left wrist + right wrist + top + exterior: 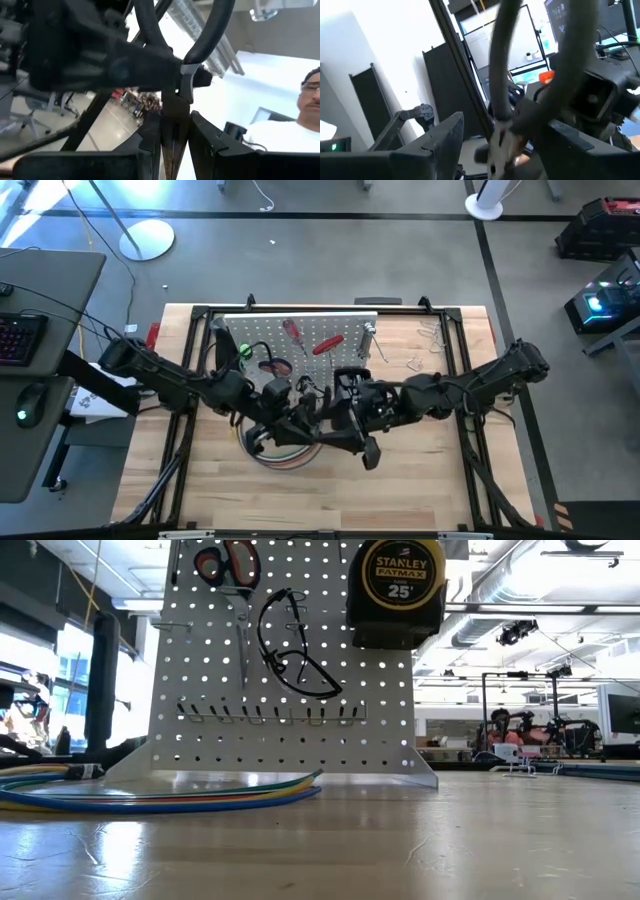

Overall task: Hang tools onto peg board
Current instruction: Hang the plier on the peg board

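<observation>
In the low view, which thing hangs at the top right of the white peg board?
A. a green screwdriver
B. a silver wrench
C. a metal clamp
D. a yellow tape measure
D: a yellow tape measure marked STANLEY hangs at the top right of the peg board, with red-handled scissors at the top left.

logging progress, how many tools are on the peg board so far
5 that I can make out: scissors, safety glasses and tape measure in the low view; two red-handled screwdrivers in the high view. The arms may hide others on the peg board.
</observation>
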{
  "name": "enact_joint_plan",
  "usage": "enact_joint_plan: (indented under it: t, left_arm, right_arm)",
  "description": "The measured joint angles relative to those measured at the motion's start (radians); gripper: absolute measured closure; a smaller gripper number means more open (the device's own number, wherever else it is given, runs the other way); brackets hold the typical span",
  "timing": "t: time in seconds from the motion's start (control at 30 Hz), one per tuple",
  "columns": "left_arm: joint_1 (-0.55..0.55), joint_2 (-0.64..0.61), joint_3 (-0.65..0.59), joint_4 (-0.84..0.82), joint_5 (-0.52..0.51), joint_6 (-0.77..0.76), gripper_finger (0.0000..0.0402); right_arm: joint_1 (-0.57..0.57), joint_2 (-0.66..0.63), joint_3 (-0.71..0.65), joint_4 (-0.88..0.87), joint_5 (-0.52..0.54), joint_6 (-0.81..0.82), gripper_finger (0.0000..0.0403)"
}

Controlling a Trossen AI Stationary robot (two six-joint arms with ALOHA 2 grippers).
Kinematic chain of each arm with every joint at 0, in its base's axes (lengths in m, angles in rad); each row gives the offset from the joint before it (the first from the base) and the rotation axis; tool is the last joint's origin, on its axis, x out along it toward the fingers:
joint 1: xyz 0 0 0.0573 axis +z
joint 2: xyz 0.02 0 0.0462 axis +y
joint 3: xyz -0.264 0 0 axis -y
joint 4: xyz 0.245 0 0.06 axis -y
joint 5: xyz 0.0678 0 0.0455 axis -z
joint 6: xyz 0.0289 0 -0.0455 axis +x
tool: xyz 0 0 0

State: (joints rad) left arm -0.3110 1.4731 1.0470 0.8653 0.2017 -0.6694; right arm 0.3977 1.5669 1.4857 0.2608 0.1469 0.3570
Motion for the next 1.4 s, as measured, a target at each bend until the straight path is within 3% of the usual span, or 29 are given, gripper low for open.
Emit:
enact_joint_plan:
  t: [0.17,0.43,0.6,0.73,0.87,0.97,1.07,1.17,1.3,1.4]
  left_arm:
    - [0.001,0.001,0.000,-0.008,-0.001,0.008,0.0341]
    - [0.001,-0.001,0.001,-0.006,0.012,0.006,0.0341]
    - [0.002,-0.002,0.001,-0.019,0.013,0.005,0.0341]
    - [0.003,-0.002,0.001,-0.024,0.014,0.000,0.0341]
    - [0.005,-0.002,0.001,-0.035,0.013,-0.063,0.0341]
    - [0.005,-0.021,0.002,-0.088,-0.001,-0.106,0.0297]
    - [0.006,-0.061,-0.001,-0.217,0.046,-0.143,0.0246]
    - [0.005,-0.147,-0.002,-0.399,0.132,-0.184,0.0230]
    - [-0.063,-0.275,0.001,-0.758,0.113,-0.120,0.0275]
    - [-0.140,-0.348,-0.001,-1.043,-0.050,-0.098,0.0340]
  right_arm:
    - [0.000,0.000,0.000,-0.025,-0.012,-0.025,0.0219]
    - [-0.003,-0.001,0.000,-0.036,-0.007,-0.051,0.0378]
    - [-0.001,-0.001,0.000,-0.033,-0.003,-0.073,0.0355]
    - [0.008,-0.002,0.000,-0.040,0.034,-0.076,0.0386]
    - [0.016,-0.005,0.000,-0.039,0.053,-0.070,0.0386]
    - [0.032,-0.019,-0.001,-0.055,0.060,-0.079,0.0386]
    - [0.064,-0.050,-0.002,-0.054,0.080,-0.105,0.0386]
    - [0.106,-0.091,0.001,-0.064,0.121,-0.142,0.0386]
    - [0.148,-0.119,0.002,-0.125,0.229,-0.182,0.0386]
    - [0.152,-0.122,0.001,-0.149,0.282,-0.181,0.0386]
